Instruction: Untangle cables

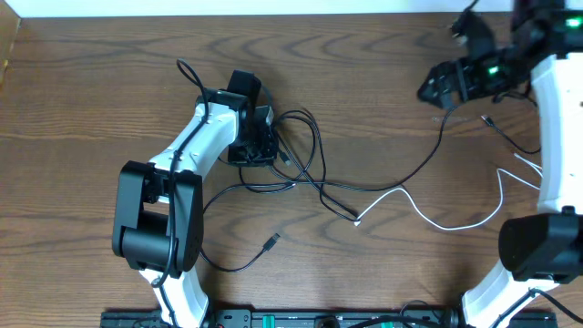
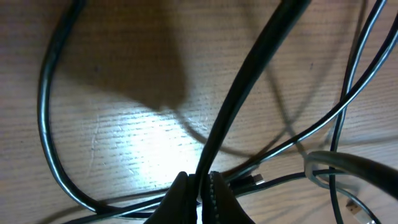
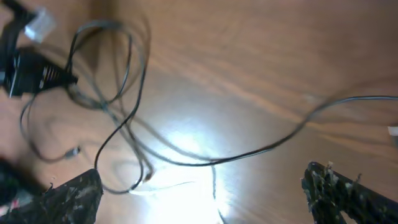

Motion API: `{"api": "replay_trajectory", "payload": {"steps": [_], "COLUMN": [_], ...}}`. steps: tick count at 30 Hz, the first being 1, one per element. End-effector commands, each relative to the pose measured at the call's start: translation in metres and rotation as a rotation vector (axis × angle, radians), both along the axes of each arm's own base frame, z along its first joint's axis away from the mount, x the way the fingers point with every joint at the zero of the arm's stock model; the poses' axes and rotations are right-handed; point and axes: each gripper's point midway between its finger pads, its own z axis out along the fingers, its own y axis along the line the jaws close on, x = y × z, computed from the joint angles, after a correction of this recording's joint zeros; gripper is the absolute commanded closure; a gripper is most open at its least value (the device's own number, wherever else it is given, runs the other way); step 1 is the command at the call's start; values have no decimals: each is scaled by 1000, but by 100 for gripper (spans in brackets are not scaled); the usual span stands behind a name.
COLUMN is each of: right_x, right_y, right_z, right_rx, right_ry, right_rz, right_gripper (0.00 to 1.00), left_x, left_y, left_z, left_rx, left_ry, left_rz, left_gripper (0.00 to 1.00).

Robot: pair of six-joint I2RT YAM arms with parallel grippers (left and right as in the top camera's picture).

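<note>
**A:** Where do we stand on the cables (image 1: pixel 301 182)?

**B:** Our left tool (image 2: pixel 200 186) is clenched on one black cable (image 2: pixel 249 81), pinched right at the fingertips, low over the tangle (image 1: pixel 282 159) at the middle-left of the surface (image 1: pixel 383 55). Our right tool (image 1: pixel 440 87) is spread wide with nothing in it, off at the far right.

**A:** And the rest?

**B:** Black loops crowd just beside the left tool. One long strand (image 1: pixel 421 167) runs out of them toward the right tool. The white cable (image 1: pixel 455 227) snakes across the right half, with one end touching the black ones near the middle. A loose plug end (image 1: pixel 272 240) lies apart on the near side.

**A:** So how do we pull this one free cleanly?

**B:** We judge it best to lift slowly and draw the pinched cable away from the loops, not across them. We watch the neighbours. If they rise with it, we are tightening the knot and should ease off.

**A:** Should the right tool help?

**B:** Probably. It could come down on the long strand and hold it, so the bundle doesn't slide along as one lump. We also keep the grip firm, since the cable sits at the very tips and could slip out.
</note>
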Motion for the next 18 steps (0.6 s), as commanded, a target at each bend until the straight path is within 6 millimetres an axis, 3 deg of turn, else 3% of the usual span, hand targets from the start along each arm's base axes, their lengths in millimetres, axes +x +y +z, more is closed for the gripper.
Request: {"api": "replay_trajectory", "payload": {"steps": [1,8,18], "right_x": [-10,-41,-74], "right_y": [20,60,100], "right_z": [-25,-58,-110], "right_rx": [19,32,70], "right_ry": [63,112,106], "right_rz": [84,338,623], "right_gripper": [1,1,1], "left_x": [9,32,36], "left_y": [3,1,3], "left_z": [12,29,32], "left_rx": [-46,-215,-248], "left_ry": [-39,-90,-95], "left_rz": [13,63,76], "left_gripper": [93,93,93]}}
